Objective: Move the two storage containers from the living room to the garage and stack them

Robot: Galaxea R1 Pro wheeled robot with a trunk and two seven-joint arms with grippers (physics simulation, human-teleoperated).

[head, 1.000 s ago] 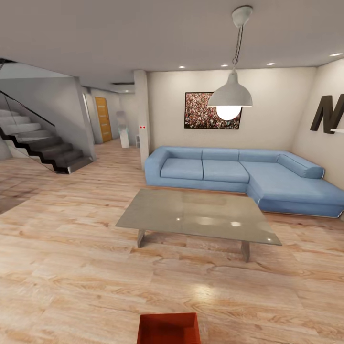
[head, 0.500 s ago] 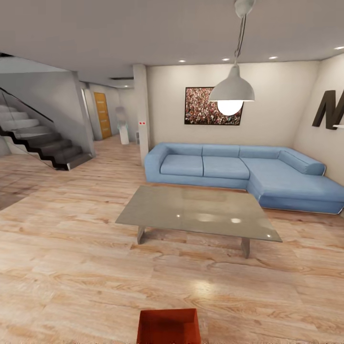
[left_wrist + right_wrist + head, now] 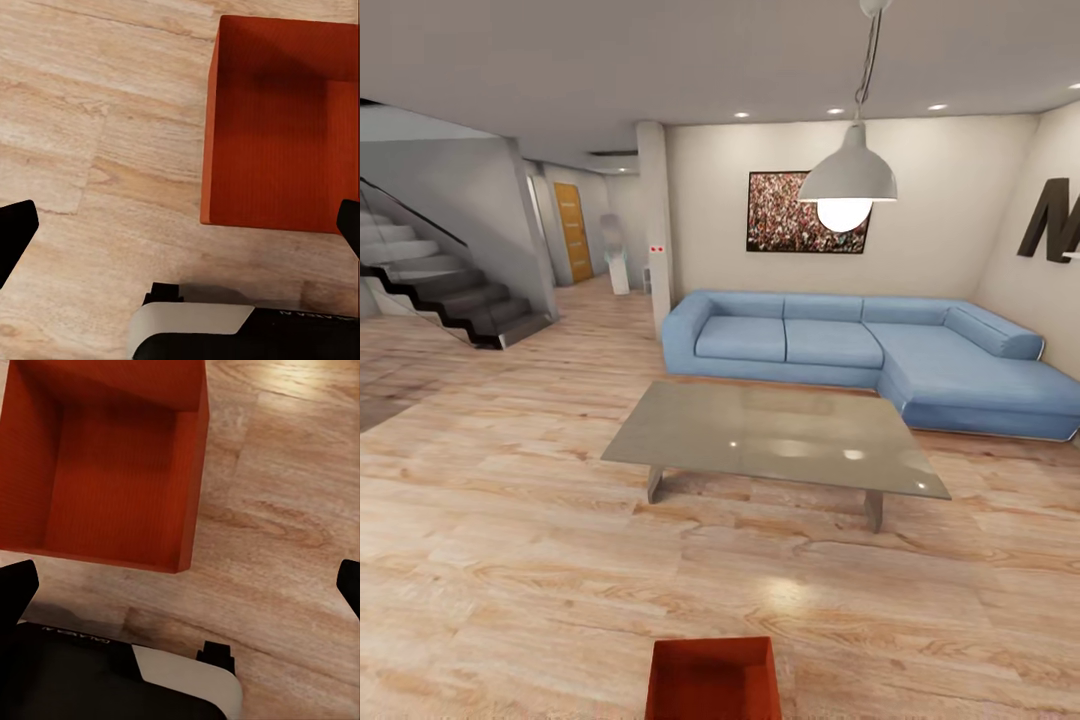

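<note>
Nearest the robot, an orange-red storage container (image 3: 712, 678) sits on the light wood plank flooring (image 3: 510, 560) of the living room, at the lower edge of the head view, just in front of the robot's base. It is open-topped and its inside is bare: smooth red walls and a red bottom, shaded toward one wall.

The wrist views give what the head view cuts off. The left wrist view looks straight down on the container (image 3: 279, 124), with planks beside it and the robot's white and black base (image 3: 225, 330) just beside its near wall. The left gripper (image 3: 180, 229) shows as two dark fingertips at the picture's opposite edges, spread wide with nothing between them but floor and the box's corner; it holds nothing. The right wrist view shows the same box (image 3: 105, 461) from the other side, its full depth visible, and the base (image 3: 112, 682) below it. The right gripper (image 3: 180, 589) is likewise spread apart and empty.

Farther off in the head view stands a grey low table (image 3: 775, 440), and behind it a blue corner sofa (image 3: 860, 355) against the beige wall. A white pendant lamp (image 3: 847, 180) hangs above, lit, before a framed picture (image 3: 805, 212). To the far left, a staircase (image 3: 445, 295) rises, and an orange-brown door (image 3: 570, 232) stands down a passage.
</note>
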